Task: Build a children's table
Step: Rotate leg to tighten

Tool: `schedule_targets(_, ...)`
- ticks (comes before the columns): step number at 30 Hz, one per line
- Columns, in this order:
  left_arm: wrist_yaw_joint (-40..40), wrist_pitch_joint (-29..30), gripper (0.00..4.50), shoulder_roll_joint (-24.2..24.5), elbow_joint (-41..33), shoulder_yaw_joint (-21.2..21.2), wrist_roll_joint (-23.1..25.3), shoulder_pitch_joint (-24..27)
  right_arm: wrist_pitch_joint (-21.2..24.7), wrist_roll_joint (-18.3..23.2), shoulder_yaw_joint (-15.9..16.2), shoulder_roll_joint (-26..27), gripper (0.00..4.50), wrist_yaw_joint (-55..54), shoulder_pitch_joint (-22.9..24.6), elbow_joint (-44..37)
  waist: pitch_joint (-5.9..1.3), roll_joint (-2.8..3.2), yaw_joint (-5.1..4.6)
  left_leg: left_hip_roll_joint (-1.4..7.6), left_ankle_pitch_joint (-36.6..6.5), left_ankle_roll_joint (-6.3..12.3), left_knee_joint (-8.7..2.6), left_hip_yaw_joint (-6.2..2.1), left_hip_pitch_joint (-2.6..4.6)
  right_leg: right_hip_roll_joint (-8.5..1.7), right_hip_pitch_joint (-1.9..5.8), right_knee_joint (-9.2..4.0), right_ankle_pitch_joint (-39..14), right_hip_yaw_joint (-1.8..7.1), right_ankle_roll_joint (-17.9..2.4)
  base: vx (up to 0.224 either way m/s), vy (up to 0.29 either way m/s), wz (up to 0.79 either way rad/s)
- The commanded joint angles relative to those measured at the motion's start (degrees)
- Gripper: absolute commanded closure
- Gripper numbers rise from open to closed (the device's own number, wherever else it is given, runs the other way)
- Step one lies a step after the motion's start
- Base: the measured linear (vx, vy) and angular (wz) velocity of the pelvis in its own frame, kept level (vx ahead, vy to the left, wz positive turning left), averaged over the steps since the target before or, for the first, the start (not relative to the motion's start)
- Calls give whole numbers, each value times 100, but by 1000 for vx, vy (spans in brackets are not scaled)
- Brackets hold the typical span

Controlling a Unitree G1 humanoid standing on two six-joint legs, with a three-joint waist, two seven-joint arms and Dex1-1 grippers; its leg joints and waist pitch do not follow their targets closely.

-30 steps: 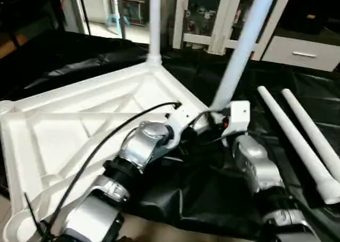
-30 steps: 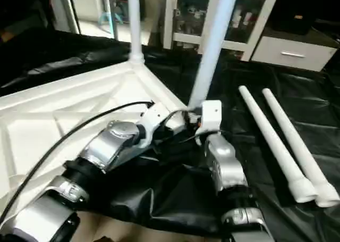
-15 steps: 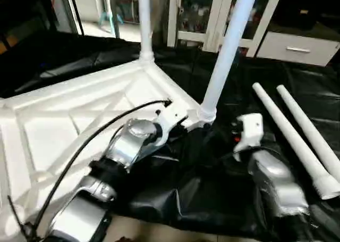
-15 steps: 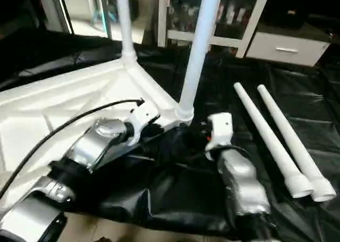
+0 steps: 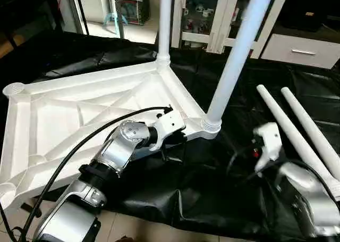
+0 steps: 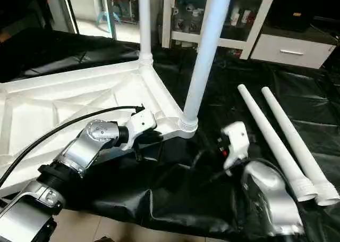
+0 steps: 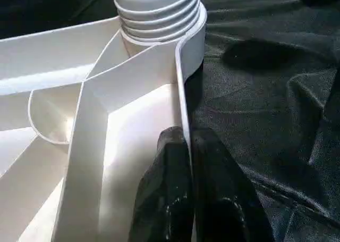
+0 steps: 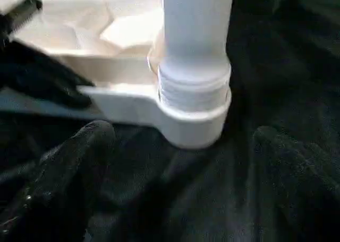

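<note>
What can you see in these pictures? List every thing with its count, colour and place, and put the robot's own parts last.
White plastic rectangular table top: 1, white, ribbed underside up on the sheet.
Standing tapered tube legs: 2, white, in far and near corner sockets.
Loose tube legs: 2, white, side by side on the sheet.
Black sheet: 1, black, under everything.
Glass-door cabinet: 1, white, behind.
Left gripper: 1, black, pinching the top's rim.
Right gripper: 1, black, open before the near socket.
</note>
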Motion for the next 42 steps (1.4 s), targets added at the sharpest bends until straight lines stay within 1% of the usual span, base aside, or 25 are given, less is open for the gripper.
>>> schedule_targets(1, -125, -591, 450, -242, 116, -128, -103, 16, 120, 18, 77, -34, 3, 67, 119, -271, -302, -79, 0, 328, -1242, 326, -465, -158, 10, -345, 230, -524, -1686, 252, -972, 0, 0, 0)
schedule_targets(3, -212, -736, 450, -340, 131, -160, -133, -16, 155, 58, 125, -21, 3, 94, 211, -375, -303, -82, 37, 336, -1221, 342, -465, -161, 12, -355, 237, -521, -1708, 255, -936, 0, 0, 0)
schedule_targets(6, -261, -811, 450, -421, 152, -192, -142, -52, 148, 48, 150, -7, 3, 65, 262, -429, -304, -70, 86, 344, -1250, 327, -465, -154, 38, -360, 206, -530, -1830, 259, -907, 0, 0, 0)
schedule_targets(7, -244, -861, 450, -451, 185, -200, -123, -71, 154, 40, 147, 0, 3, 51, 290, -466, -307, -62, 99, 350, -1239, 319, -463, -147, 50, -357, 194, -528, -1774, 264, -928, 0, 0, 0)
schedule_targets(8, -243, -865, 450, -453, 187, -200, -122, -73, 154, 40, 147, 1, 3, 50, 291, -468, -305, -37, 104, 354, -1248, 312, -469, -150, 57, -355, 191, -525, -1751, 264, -944, 0, 0, 0)
schedule_targets(10, -98, -962, 450, -500, 273, -198, -48, -115, 164, 39, 138, 12, 3, 33, 329, -510, -312, -52, 112, 351, -1226, 311, -472, -154, 31, -354, 217, -509, -1638, 261, -941, 0, 0, 0)
schedule_targets(13, -68, -982, 450, -510, 296, -198, -32, -125, 159, 39, 134, 17, 3, 26, 337, -517, -319, -55, 117, 346, -1175, 322, -468, -159, 18, -368, 234, -503, -1602, 258, -923, 0, 0, 0)
schedule_targets(15, -10, -1096, 450, -520, 361, -186, 29, -146, 175, 33, 130, 24, 3, 13, 357, -551, -320, -65, 117, 344, -1155, 339, -466, -159, 9, -368, 237, -505, -1605, 255, -914, 0, 0, 0)
schedule_targets(17, -46, -1118, 450, -520, 366, -176, 24, -137, 176, 40, 132, 30, 3, 11, 366, -571, -315, -57, 122, 346, -1177, 340, -469, -162, 9, -372, 232, -514, -1670, 256, -900, 0, 0, 0)
schedule_targets(19, -32, -1152, 450, -495, 352, -165, 68, -99, 161, 43, 154, 24, 3, 26, 384, -603, -314, -71, 121, 347, -1183, 341, -472, -165, 1, -376, 233, -515, -1734, 253, -873, 0, 0, 0)
schedule_targets(22, -104, -980, 450, -496, 322, -36, -79, -49, 148, 49, 154, 17, 3, 47, 418, -639, -313, -68, 117, 347, -1196, 328, -473, -167, -4, -374, 228, -522, -1810, 254, -841, 0, 0, 0)
schedule_targets(24, -174, -730, 405, -535, 242, 139, -280, -21, 152, 58, 144, 13, 0, 50, 438, -655, -315, -68, 118, 345, -1140, 337, -471, -166, -9, -375, 234, -511, -1717, 254, -876, 0, 0, 0)
schedule_targets(26, -205, -621, 389, -553, 174, 229, -387, -6, 152, 63, 141, 12, 0, 52, 450, -662, -329, -66, 122, 345, -1075, 347, -455, -160, -12, -388, 248, -485, -1576, 249, -986, 0, 0, 0)
schedule_targets(27, -236, -524, 379, -567, 63, 333, -507, 14, 146, 63, 151, 22, 0, 52, 470, -666, -359, -92, 124, 356, -941, 371, -436, -156, -6, -381, 251, -448, -1264, 245, -1081, 0, 0, 0)
schedule_targets(28, -238, -530, 368, -569, 27, 356, -531, 19, 143, 60, 161, 28, 0, 47, 479, -667, -357, -77, 121, 364, -851, 395, -440, -166, -23, -378, 257, -421, -1081, 243, -1134, 0, 0, 0)
schedule_targets(30, -253, -462, 346, -571, -117, 400, -596, 46, 141, 51, 199, 61, 0, 31, 482, -671, -367, -123, 93, 355, -597, 530, -413, -157, -33, -356, 269, -363, -504, 231, -1279, 0, 0, 0)
schedule_targets(31, -289, -415, 340, -562, -201, 413, -633, 61, 144, 54, 214, 81, 0, 28, 475, -667, -356, -122, 78, 360, -546, 590, -408, -151, -29, -358, 266, -355, -374, 234, -1343, 0, 0, 0)
schedule_targets(32, -257, -421, 329, -558, -299, 451, -663, 79, 134, 45, 234, 106, 0, 19, 465, -653, -356, -154, 75, 354, -539, 610, -400, -146, -34, -367, 277, -351, -362, 233, -1362, 0, 0, 0)
schedule_targets(33, -255, -351, 329, -553, -412, 502, -693, 96, 126, 37, 251, 128, 0, 10, 455, -640, -351, -147, 68, 358, -546, 635, -400, -146, -40, -374, 284, -348, -374, 238, -1390, 0, 0, 0)
schedule_targets(35, -303, -191, 306, -479, -679, 550, -735, 146, 117, 31, 280, 168, 0, -6, 442, -632, -342, -142, 64, 367, -628, 625, -400, -142, -21, -382, 275, -356, -482, 241, -1429, 0, 0, 0)
schedule_targets(38, -274, 49, 278, -280, -1052, 638, -775, 254, 106, 29, 306, 191, 0, -7, 464, -659, -317, -148, 64, 366, -750, 567, -416, -141, -14, -363, 264, -385, -761, 241, -1357, 0, 0, 0)
schedule_targets(39, -427, 108, 270, -51, -1242, 592, -734, 351, 109, 36, 314, 194, 0, 4, 472, -671, -316, -140, 67, 369, -806, 517, -421, -145, -4, -364, 260, -389, -875, 243, -1306, 0, 0, 0)
schedule_targets(40, -868, 352, 263, 435, -1665, 483, -754, 591, 104, 53, 338, 194, 0, 46, 498, -689, -313, -140, 60, 379, -793, 471, -445, -165, -29, -375, 282, -374, -924, 247, -1252, 0, 0, 0)
schedule_targets(41, -884, 357, 253, 450, -1677, 479, -755, 598, 104, 53, 339, 193, 0, 48, 499, -690, -315, -137, 51, 368, -759, 460, -442, -161, -25, -361, 274, -367, -932, 247, -1217, 0, 0, 0)
schedule_targets(42, -1040, 410, 253, 599, -1802, 441, -767, 674, 102, 61, 348, 192, 0, 68, 505, -692, -318, -115, 16, 367, -762, 425, -447, -158, -9, -341, 256, -363, -921, 249, -1197, 0, 0, 0)
